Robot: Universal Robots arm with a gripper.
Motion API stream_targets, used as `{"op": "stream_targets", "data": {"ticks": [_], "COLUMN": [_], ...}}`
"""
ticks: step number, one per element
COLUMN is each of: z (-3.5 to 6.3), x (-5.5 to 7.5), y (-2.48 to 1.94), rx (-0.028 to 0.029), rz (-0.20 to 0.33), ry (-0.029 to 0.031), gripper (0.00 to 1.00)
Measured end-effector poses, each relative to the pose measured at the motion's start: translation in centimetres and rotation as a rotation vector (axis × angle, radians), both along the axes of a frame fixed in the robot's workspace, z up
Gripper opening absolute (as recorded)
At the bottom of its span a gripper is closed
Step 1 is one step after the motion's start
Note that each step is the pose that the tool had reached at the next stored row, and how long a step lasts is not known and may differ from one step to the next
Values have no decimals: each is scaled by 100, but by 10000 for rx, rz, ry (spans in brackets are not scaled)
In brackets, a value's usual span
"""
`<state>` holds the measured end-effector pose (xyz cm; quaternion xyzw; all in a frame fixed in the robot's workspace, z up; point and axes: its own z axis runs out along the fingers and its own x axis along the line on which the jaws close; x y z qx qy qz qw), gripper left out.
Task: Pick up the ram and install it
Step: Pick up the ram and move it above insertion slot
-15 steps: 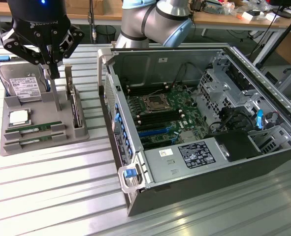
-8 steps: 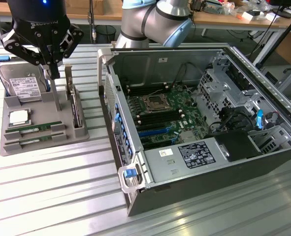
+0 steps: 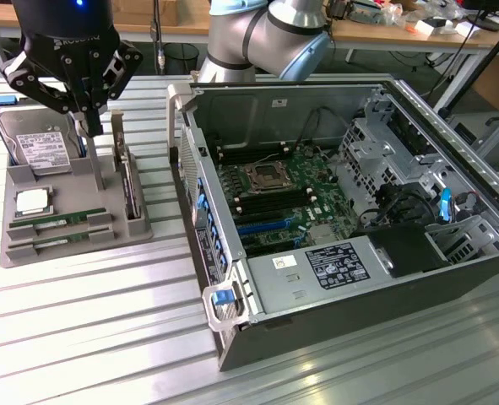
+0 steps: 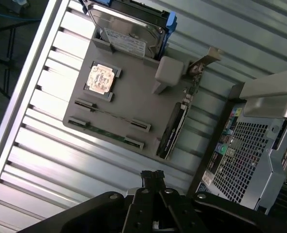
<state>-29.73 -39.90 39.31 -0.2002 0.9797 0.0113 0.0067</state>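
Exterior view's left: gripper (image 3: 93, 126) hangs over the back of the grey tray (image 3: 72, 198), near the hard drive (image 3: 42, 143). Fingers are pressed together with nothing between them. The wrist view agrees: the gripper (image 4: 152, 174) tips meet, with the tray (image 4: 133, 97) lying well below them.

The tray sits on the slatted metal table (image 3: 89, 337). The drive stands tilted at the tray's back corner, seen in the wrist view too (image 4: 128, 29). A CPU (image 3: 31, 201) lies flat in its pocket just in front of the drive, gold side up in the wrist view (image 4: 101, 80).

The ram (image 3: 63, 221) is in the tray's front part, seated on edge in a slot holder, untouched. A second ram stick (image 3: 63, 241) sits parallel just beside it, nearer the tray's front edge. In the wrist view the ram (image 4: 111, 116) shows as a thin line and the second ram stick (image 4: 107, 134) as a green strip.

A card (image 3: 129, 181) stands upright along the tray's side toward the case, bracket end at the back (image 4: 175, 128).

Top middle: grey arm (image 3: 266, 34).

Exterior view's right: open case (image 3: 333, 321) lying on its side, apart from the tray. The motherboard (image 3: 283, 186) is exposed, with black slots either side of the CPU socket. Case rear grille (image 4: 250, 150) shows in the wrist view.
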Motion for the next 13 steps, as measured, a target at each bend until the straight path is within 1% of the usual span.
{"op": "stream_targets", "data": {"ticks": [3, 13], "z": [0, -1], "x": [0, 0], "y": [0, 0], "rx": [-37, -125], "rz": [238, 862], "ry": [-1, 0], "gripper": [11, 11]}}
